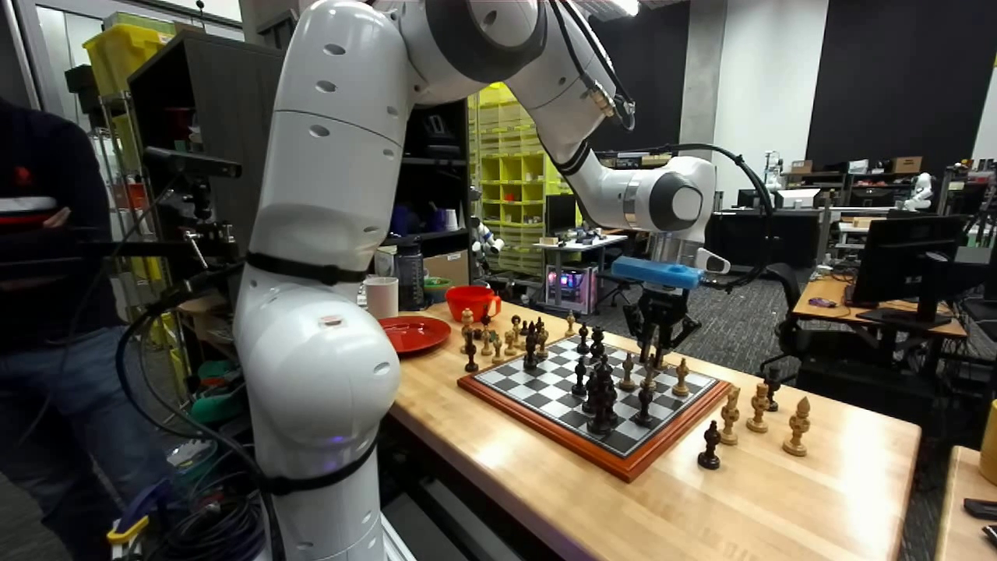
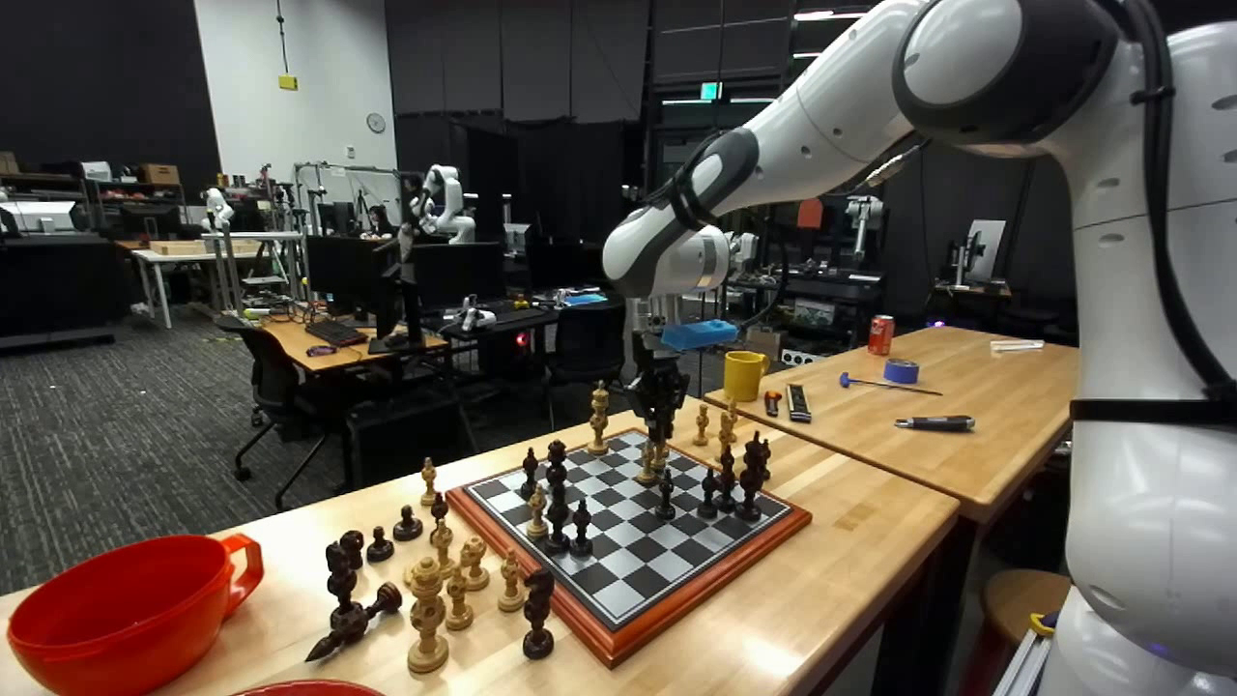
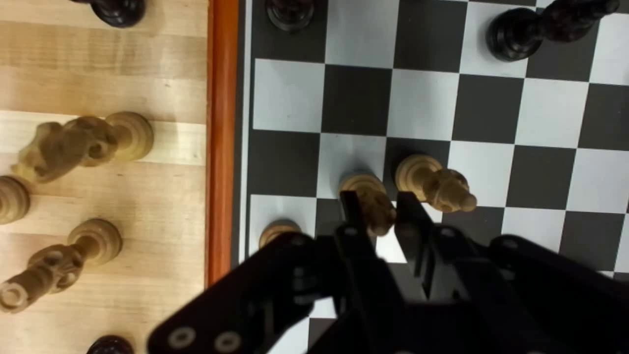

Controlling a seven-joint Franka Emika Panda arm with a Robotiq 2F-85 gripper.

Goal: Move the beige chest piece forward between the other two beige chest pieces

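In the wrist view my gripper (image 3: pixel 379 201) has its two dark fingers on either side of a beige chess piece (image 3: pixel 373 209), shut on its upper part. The base of that piece shows over a light square; whether it touches the board I cannot tell. Close to the right finger stands a second beige chess piece (image 3: pixel 432 182). On the left, a third beige chess piece (image 3: pixel 278 229) is mostly hidden behind the gripper's linkage. Both exterior views show the gripper (image 1: pixel 650 354) pointing down over the chessboard (image 2: pixel 628 580), where the pieces beneath it partly overlap.
Dark pieces (image 1: pixel 601 401) stand near the gripper on the board. Beside the board are more beige pieces (image 1: pixel 798 427) and a small dark piece (image 1: pixel 709 446). A red bowl (image 2: pixel 126 614), a red plate (image 1: pixel 413 333) and several mixed pieces occupy another side of the table.
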